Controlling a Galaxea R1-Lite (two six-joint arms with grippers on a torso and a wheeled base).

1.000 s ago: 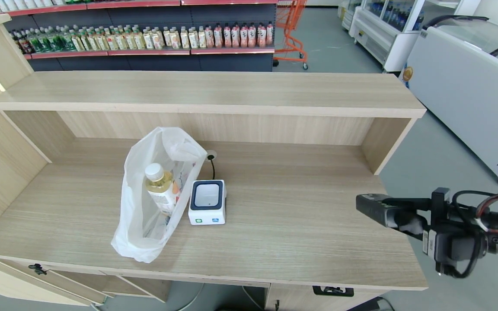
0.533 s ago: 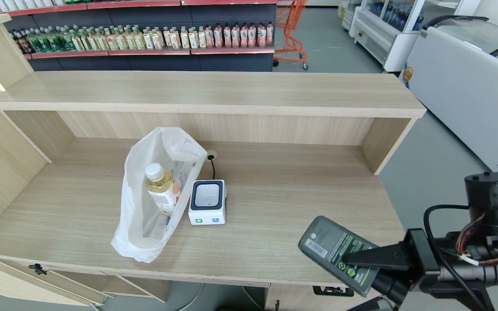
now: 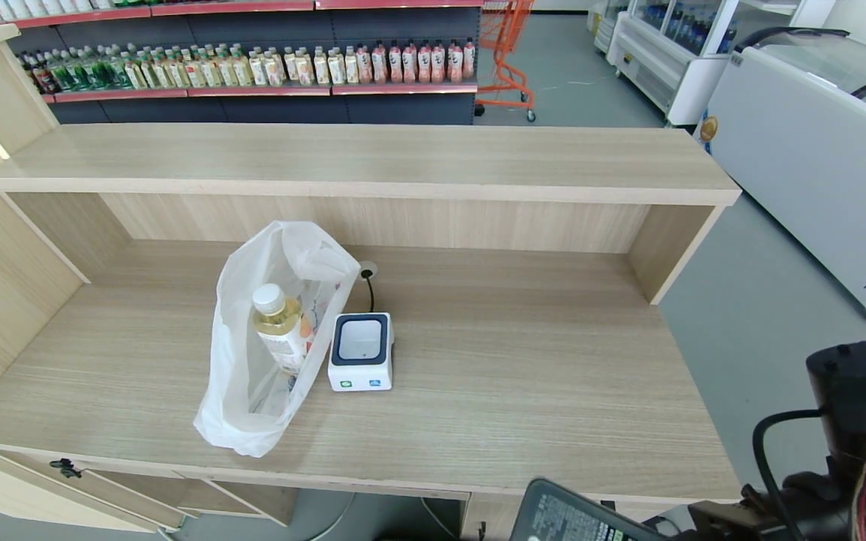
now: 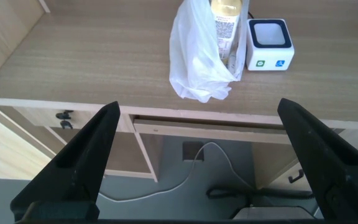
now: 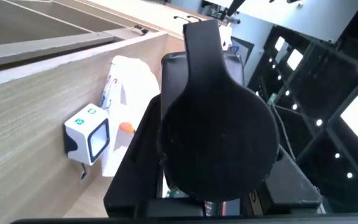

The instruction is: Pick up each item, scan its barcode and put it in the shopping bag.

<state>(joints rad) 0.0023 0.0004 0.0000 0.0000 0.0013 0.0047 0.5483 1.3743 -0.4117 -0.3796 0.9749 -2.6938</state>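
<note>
At the near edge of the counter (image 3: 523, 406), my right gripper (image 5: 194, 68) is clamped on a dark packet (image 3: 576, 520); I should raise it and turn the barcode squarely toward the scanner (image 3: 360, 352).

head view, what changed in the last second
The right tool, shut on the dark flat pack, swung up and back toward the robot, from beside the counter's right end to near its front edge; the pack turned label side up. The shopping bag with the bottle in it and the scanner beside it stayed put.
</note>
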